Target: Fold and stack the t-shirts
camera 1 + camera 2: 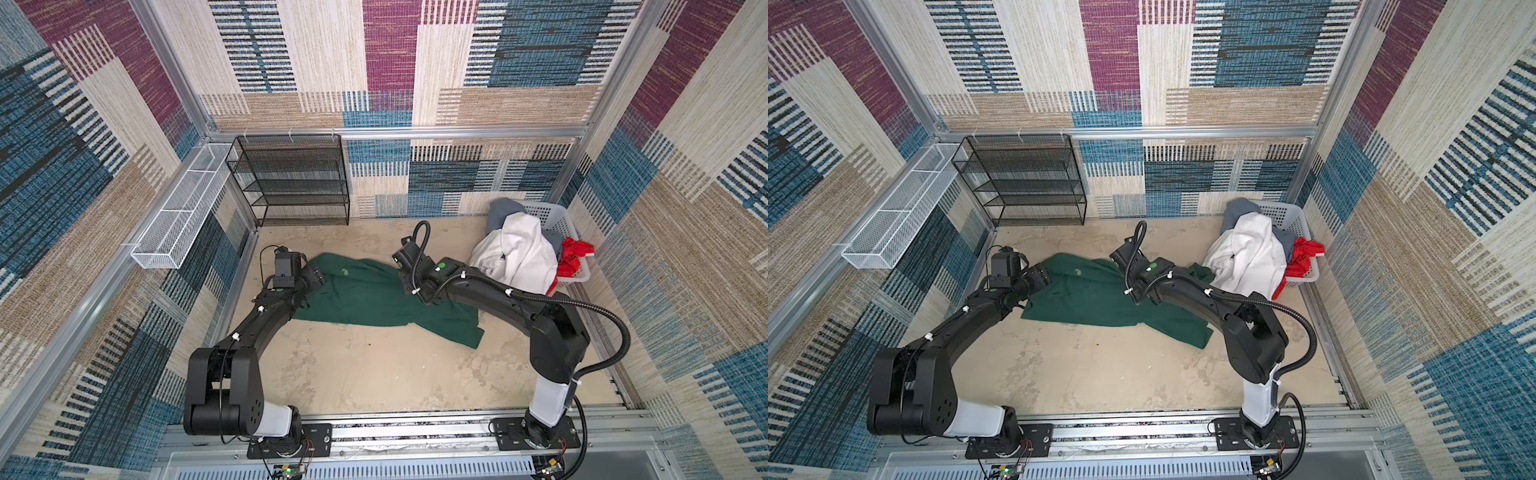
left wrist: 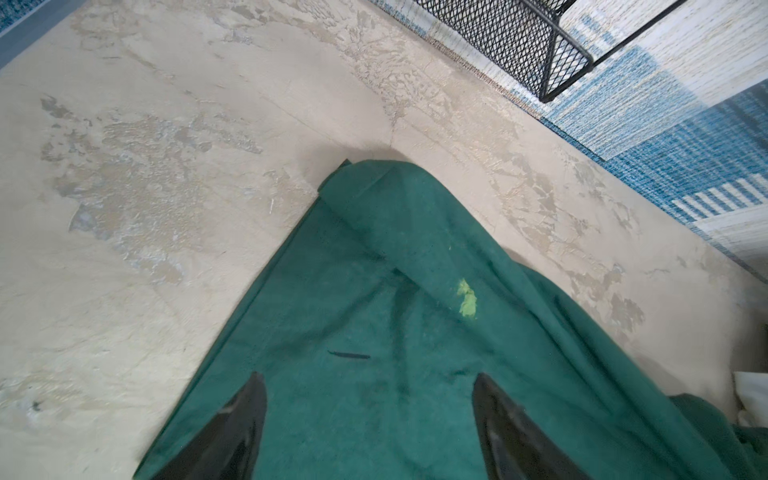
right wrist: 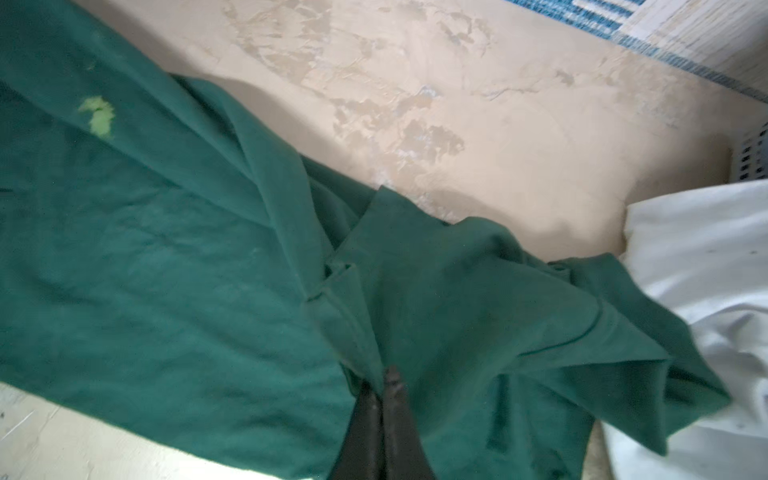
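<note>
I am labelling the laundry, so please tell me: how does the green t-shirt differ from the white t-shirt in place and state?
The green t-shirt lies spread on the table; the white t-shirt is bunched, spilling over the basket rim. The right end effector is shut on a fold of the green t-shirt; nothing grips the white t-shirt. Neither is folded yet.

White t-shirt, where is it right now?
In both top views the white t-shirt hangs over the pale basket at the far right, next to the green t-shirt.
</note>
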